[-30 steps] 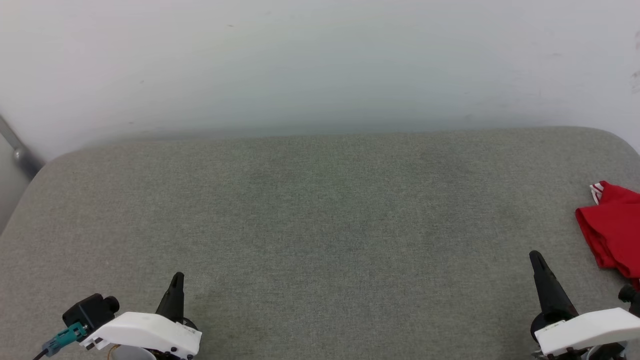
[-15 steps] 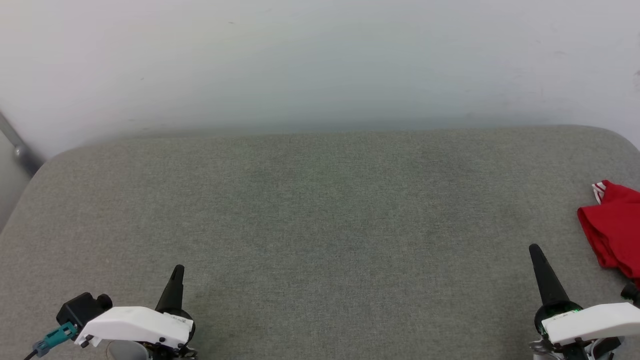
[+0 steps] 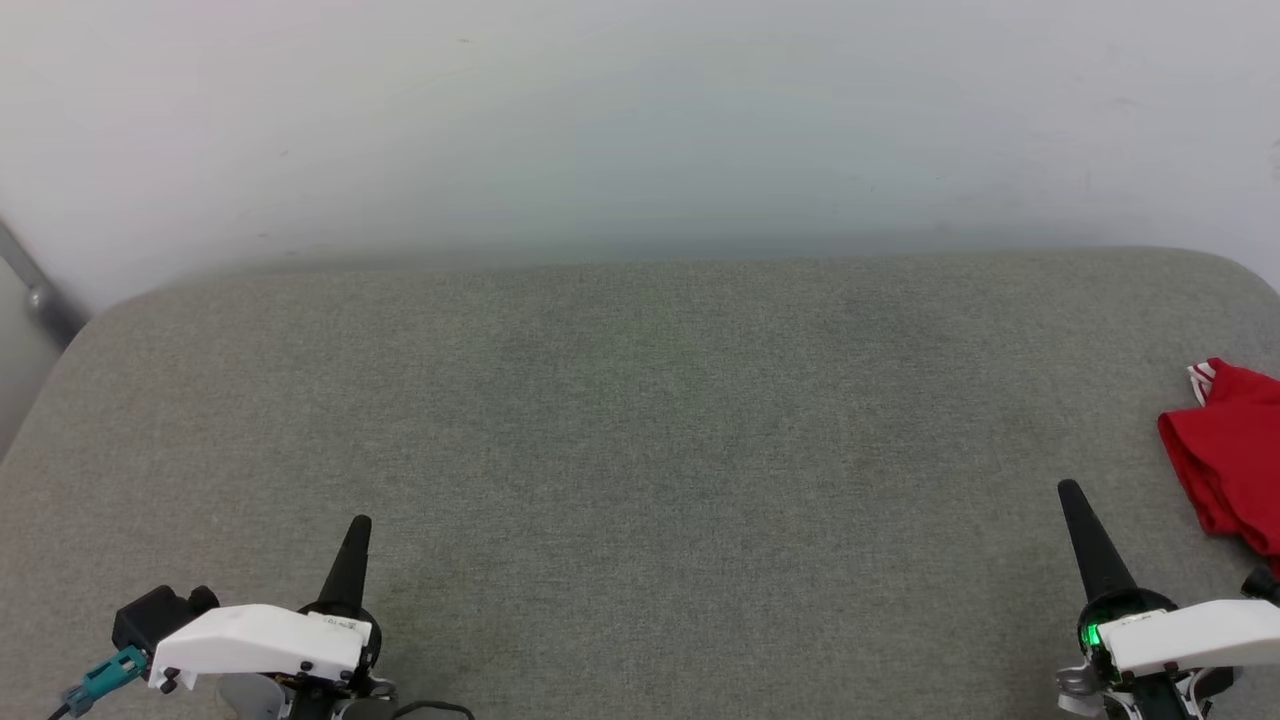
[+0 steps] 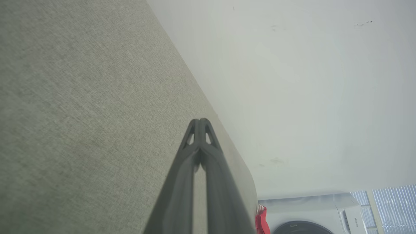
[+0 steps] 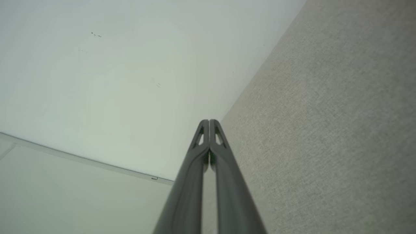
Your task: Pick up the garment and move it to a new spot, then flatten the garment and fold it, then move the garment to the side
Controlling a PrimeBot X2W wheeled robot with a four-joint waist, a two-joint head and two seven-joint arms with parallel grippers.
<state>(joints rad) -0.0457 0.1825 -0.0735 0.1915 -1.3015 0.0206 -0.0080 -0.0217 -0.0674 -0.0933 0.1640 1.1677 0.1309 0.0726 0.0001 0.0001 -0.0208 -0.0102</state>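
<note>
The red garment (image 3: 1230, 455) lies bunched at the right edge of the grey cushioned surface (image 3: 640, 420), with a bit of red-and-white striped trim at its top; it is cut off by the frame. A sliver of the garment (image 4: 261, 221) appears in the left wrist view too. My right gripper (image 3: 1070, 490) is shut and empty near the front right, to the left of the garment and apart from it. At the front left my left gripper (image 3: 360, 524) is shut too, holding nothing. Both pairs of fingertips (image 4: 200, 121) (image 5: 208, 121) press together in the wrist views.
A pale wall (image 3: 640, 120) rises directly behind the surface. A grey metal bar (image 3: 35, 295) slants at the far left. The left wrist view shows a white washing machine (image 4: 312, 214) beyond the surface's end.
Both grippers have drifted slightly up the head view, and the scene has shifted a little. The garment lies as before. Both grippers stayed shut.
</note>
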